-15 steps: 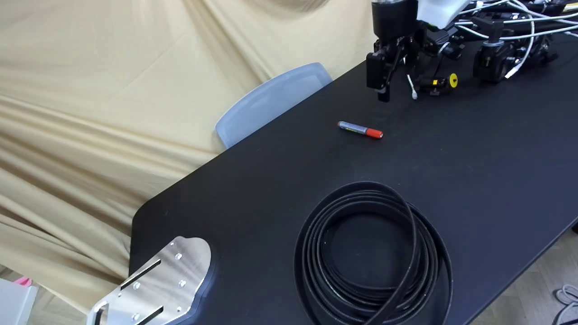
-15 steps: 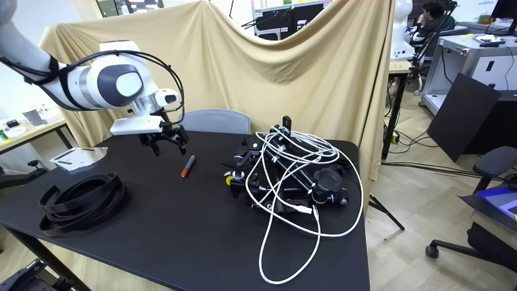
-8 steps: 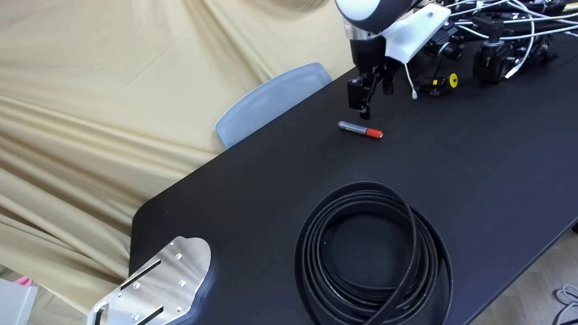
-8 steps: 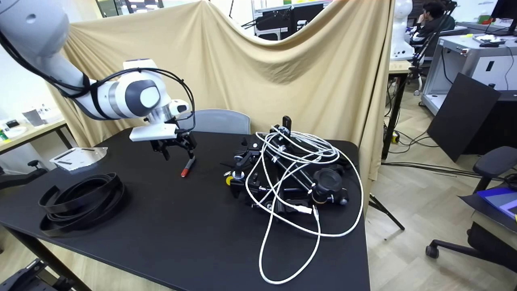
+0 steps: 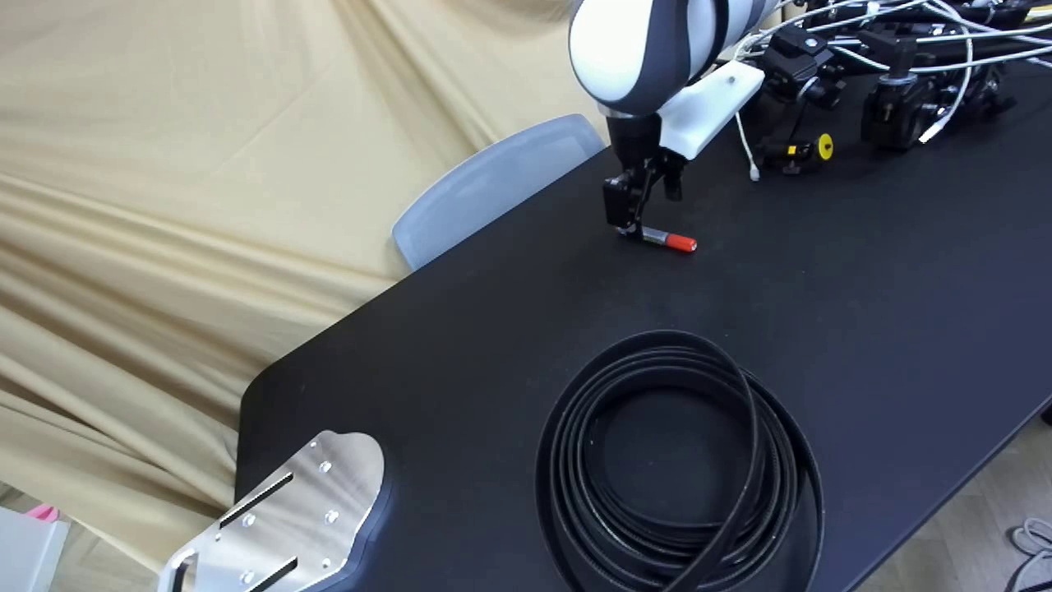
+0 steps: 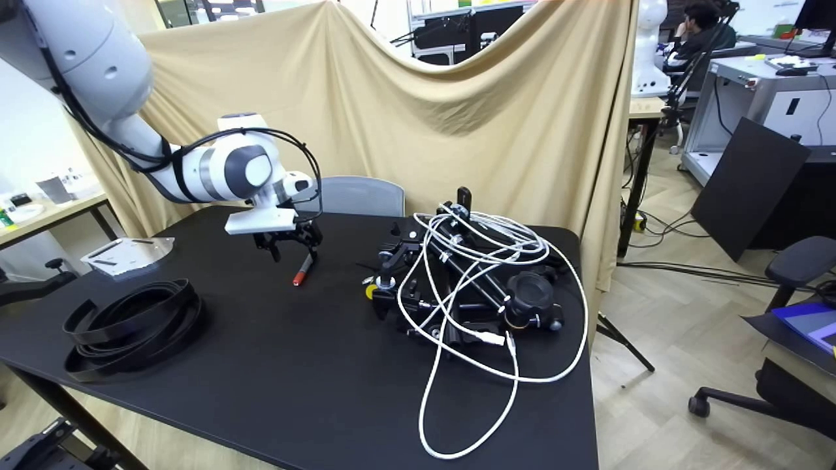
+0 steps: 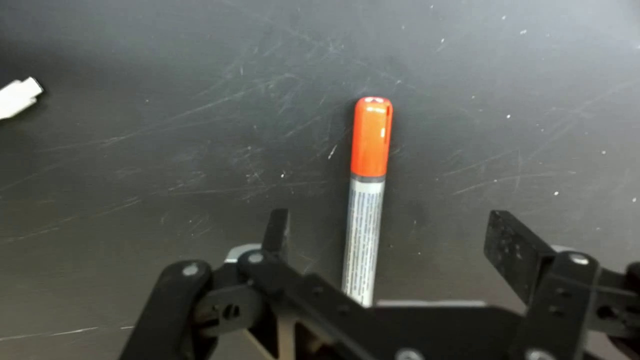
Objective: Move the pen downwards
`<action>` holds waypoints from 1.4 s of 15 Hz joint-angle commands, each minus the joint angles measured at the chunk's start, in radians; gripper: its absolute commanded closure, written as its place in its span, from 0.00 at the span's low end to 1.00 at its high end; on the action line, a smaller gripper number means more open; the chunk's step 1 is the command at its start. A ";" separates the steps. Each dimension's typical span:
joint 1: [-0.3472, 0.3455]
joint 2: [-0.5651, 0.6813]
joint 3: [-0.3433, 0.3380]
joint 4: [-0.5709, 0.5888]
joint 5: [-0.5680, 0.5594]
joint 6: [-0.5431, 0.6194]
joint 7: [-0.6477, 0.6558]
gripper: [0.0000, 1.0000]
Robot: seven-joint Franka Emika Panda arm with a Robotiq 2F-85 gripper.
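Note:
The pen lies on the black table; its red cap and grey-white labelled body show in the wrist view (image 7: 369,165). It also shows in both exterior views (image 5: 674,242) (image 6: 302,272). My gripper is open above the pen, in both exterior views (image 5: 655,214) (image 6: 296,256). In the wrist view the gripper's fingers (image 7: 387,220) stand apart on either side of the pen's body, the pen nearer the left finger and touched by neither there. The pen's rear end is hidden behind the gripper. In an exterior view one fingertip covers part of the body.
A coil of black strap (image 5: 563,460) lies on the table, with a metal plate (image 5: 283,506) beyond it. Black tripod gear (image 6: 522,294) with white cables lies on the pen's other side. A chair back (image 5: 501,185) stands at the table edge by the curtain.
The arm has moved toward the pen and lowered, bringing the open gripper over the pen's body. The pen has not moved.

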 commanded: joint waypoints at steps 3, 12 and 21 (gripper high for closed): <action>0.012 0.086 -0.006 0.109 -0.006 -0.037 0.020 0.25; 0.016 0.130 -0.012 0.161 -0.009 -0.038 0.022 0.83; 0.001 0.030 -0.010 0.091 -0.006 -0.068 0.013 0.95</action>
